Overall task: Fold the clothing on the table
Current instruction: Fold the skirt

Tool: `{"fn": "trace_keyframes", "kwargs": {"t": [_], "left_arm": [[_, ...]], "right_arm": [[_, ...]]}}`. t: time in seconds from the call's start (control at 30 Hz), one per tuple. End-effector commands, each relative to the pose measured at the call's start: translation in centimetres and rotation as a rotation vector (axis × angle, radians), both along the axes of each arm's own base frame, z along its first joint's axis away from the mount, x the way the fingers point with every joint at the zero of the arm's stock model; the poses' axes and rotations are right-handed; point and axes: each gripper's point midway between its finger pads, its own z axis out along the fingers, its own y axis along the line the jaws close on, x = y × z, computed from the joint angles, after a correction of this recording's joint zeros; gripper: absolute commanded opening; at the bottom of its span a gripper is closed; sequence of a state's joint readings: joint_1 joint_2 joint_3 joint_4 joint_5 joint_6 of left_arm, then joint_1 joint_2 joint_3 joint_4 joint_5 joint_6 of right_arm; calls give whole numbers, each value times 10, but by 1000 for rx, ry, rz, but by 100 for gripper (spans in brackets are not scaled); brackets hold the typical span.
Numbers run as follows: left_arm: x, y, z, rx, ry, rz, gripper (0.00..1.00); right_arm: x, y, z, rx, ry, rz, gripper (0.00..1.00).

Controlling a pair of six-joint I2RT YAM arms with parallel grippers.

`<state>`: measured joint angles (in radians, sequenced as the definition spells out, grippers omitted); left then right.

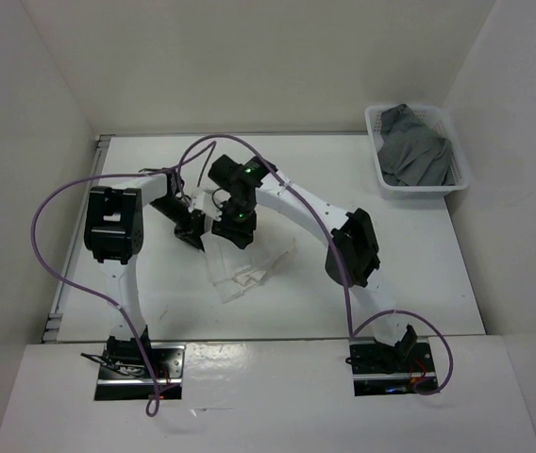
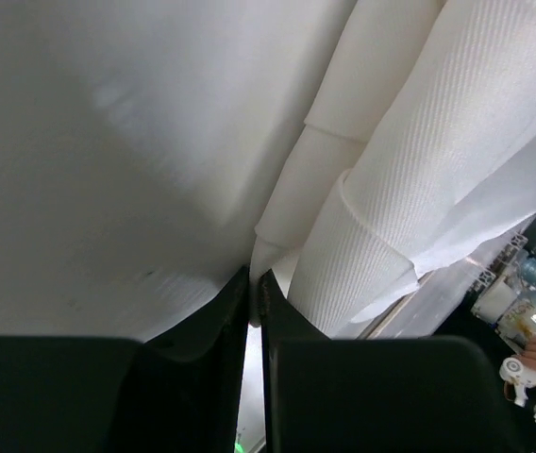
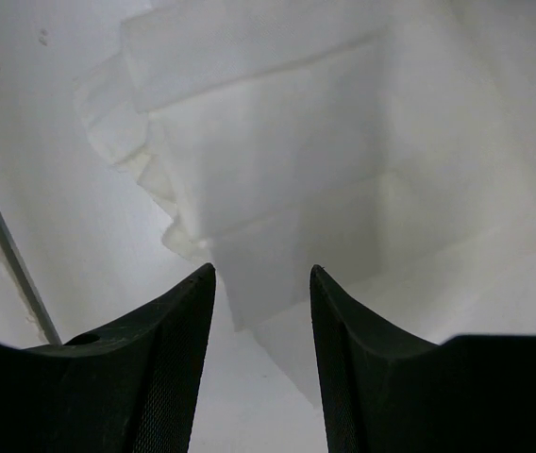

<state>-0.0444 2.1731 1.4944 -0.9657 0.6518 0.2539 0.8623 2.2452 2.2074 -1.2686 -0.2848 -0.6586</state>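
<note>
Left fingers: narrow, pinching clothing.
Right fingers: apart, empty.
Risk: my single pinch may skew the fold.

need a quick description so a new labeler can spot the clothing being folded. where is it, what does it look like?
Start at the white table; mid-table, just left of centre, is the clothing, a thin white pleated piece. Unlike the dark grey garment in the basket at the far right corner, it is white and nearly blends into the table.
</note>
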Motion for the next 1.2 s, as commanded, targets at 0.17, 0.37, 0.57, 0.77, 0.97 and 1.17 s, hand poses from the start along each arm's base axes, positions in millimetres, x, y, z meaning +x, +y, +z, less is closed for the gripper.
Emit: {"fn": "trace_keyframes", "kwargs": {"t": [0.17, 0.37, 0.57, 0.77, 0.97, 1.17], "left_arm": [[26, 45, 43, 100, -220, 56, 33], [18, 93, 122, 223, -404, 155, 59], [22, 86, 174, 148, -562, 177, 70], [23, 5, 163, -200, -426, -33, 70], [30, -51, 154, -437, -320, -176, 71], [20, -96, 132, -515, -257, -282, 72]], "right_arm": [[60, -64, 43, 81, -33, -247, 50], [70, -117, 37, 49, -37, -365, 51], [68, -160, 20, -5, -76, -475, 51], [66, -213, 21, -24, -99, -611, 51], [47, -252, 14, -58, -119, -726, 59], [24, -289, 11, -86, -123, -835, 65]]}}
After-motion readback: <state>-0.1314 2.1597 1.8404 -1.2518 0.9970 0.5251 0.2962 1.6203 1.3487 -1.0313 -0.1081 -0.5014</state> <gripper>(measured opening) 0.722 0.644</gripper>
